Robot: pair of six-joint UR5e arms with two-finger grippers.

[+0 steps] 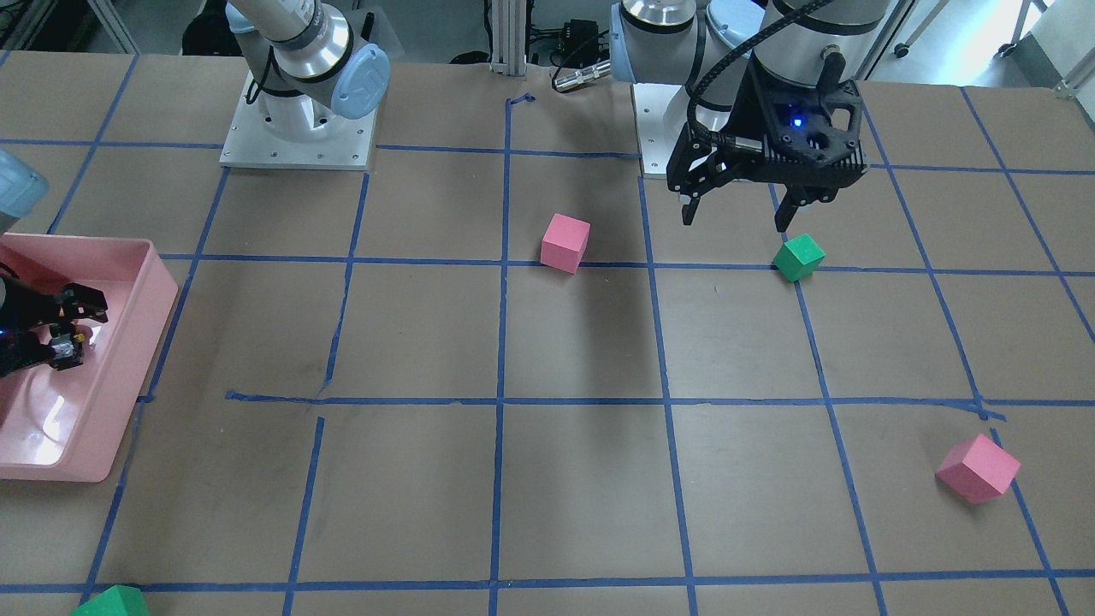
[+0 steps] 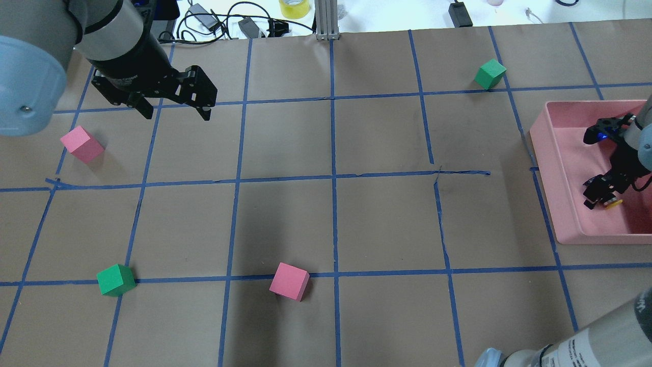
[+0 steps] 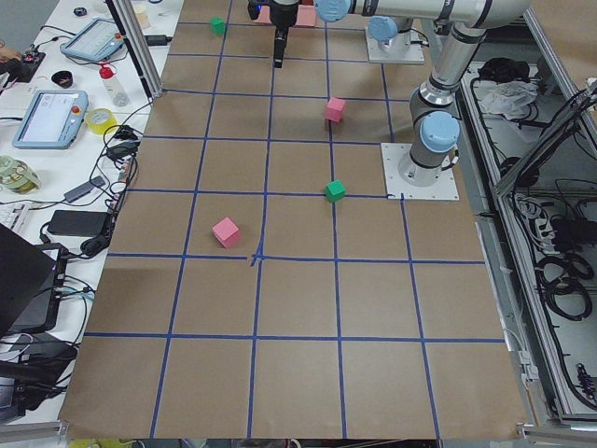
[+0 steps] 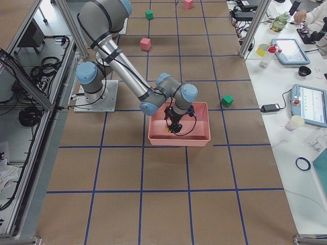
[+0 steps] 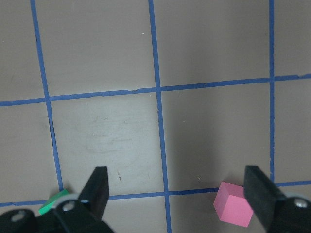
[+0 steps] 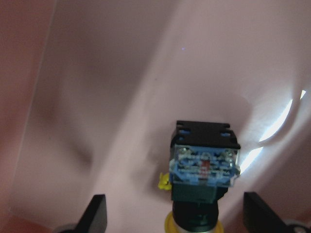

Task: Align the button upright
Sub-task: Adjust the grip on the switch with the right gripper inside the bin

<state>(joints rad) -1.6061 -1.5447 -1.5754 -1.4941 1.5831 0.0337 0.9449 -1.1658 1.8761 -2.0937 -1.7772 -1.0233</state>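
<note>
Right gripper (image 6: 175, 206) was down inside the pink tray (image 2: 547, 163), fingers spread wide. The button (image 6: 204, 170) sat between them with gaps on both sides, yellow cap nearest the wrist camera, blocky base pointing away. Left gripper (image 5: 176, 170) hung spread apart over the table, near a green cube (image 1: 798, 257).

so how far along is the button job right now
Done: the right gripper is down inside the pink tray, lined up on the button. In hand: its jaws stand open either side of the button, not closed on it. Left: the button seems to lie on its side, so gripping and standing it upright remain. The left gripper hangs open elsewhere.
</note>
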